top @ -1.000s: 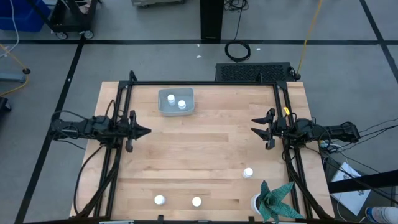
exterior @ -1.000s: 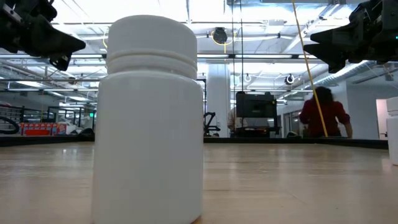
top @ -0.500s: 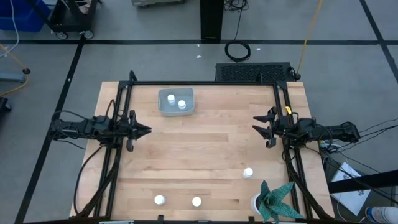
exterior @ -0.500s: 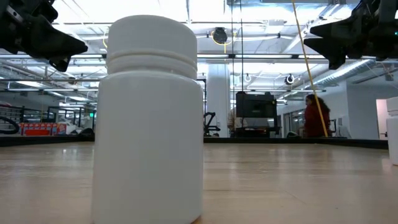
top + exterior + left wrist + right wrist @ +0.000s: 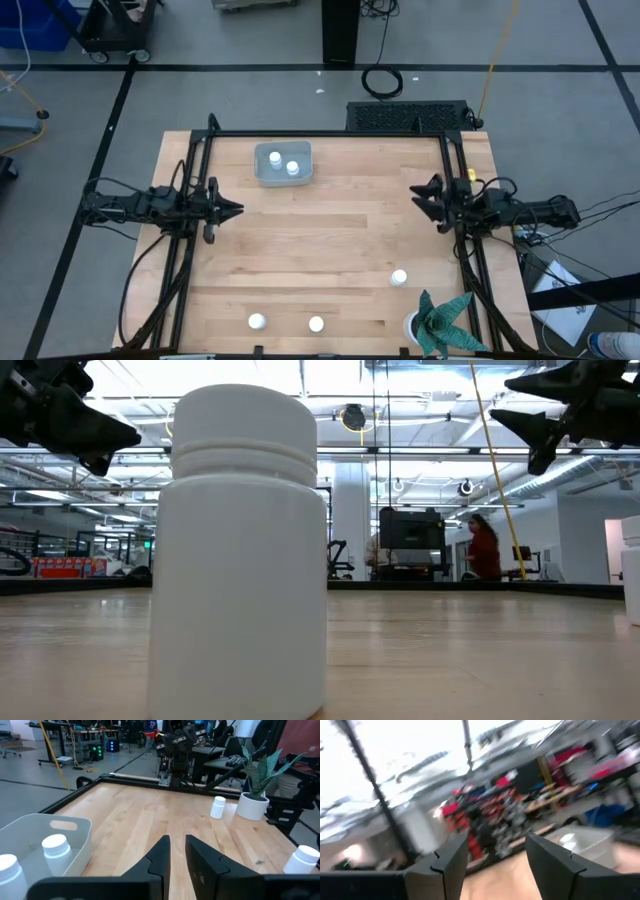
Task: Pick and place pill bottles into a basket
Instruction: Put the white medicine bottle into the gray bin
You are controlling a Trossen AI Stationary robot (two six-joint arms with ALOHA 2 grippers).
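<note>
The grey-blue basket sits at the far left-centre of the table and holds two white pill bottles. Three more bottles stand upright on their bases on the wood: one near the right and two by the near edge. One of these fills the low view. My left gripper hovers at the table's left, slightly open and empty, and its wrist view shows the basket. My right gripper hovers at the right, open and empty, raised in the low view.
A white pot with a green plant stands at the near right corner, close to the right-hand bottle. Black frame rails run along the table's left, right and far edges. A person walks in the room far behind the table.
My right gripper has risen a little and tipped upward; it stays open. The person in the room behind has walked leftward. The bottles and basket have not moved.
</note>
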